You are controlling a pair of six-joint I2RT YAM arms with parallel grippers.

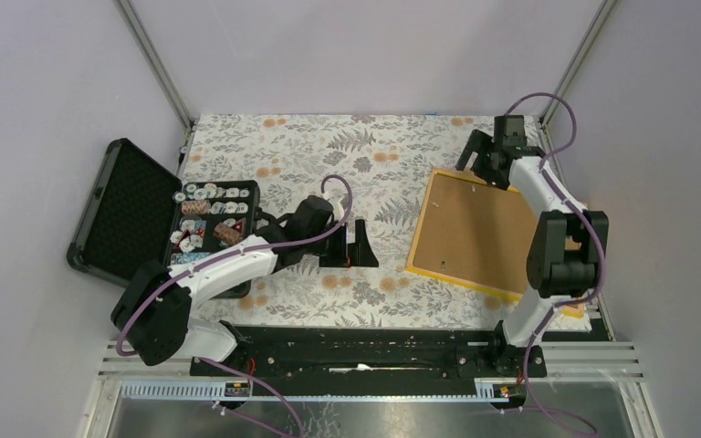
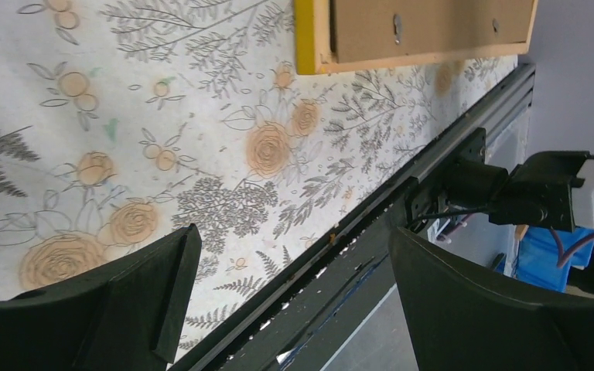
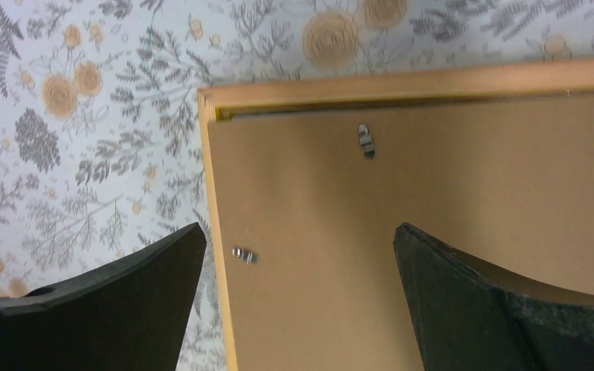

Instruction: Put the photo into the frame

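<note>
2 sets of jaws open, frame (image 3: pixel 402 81) face down

My right gripper (image 3: pixel 298 232) hangs released, empty. Directly beneath it lies the frame's corner, backing sheet (image 3: pixel 433 232) upward with clips (image 3: pixel 366 141) showing, so I judge the back comes off first. My left gripper (image 2: pixel 294 239), also released, idles well aside. I see no photo.

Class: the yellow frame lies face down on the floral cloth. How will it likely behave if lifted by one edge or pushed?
The frame is broad, flat and low, so probably stiff, sliding rather than tipping. Small clips show on its backing board; if loose, the board might shift when tilted.
</note>
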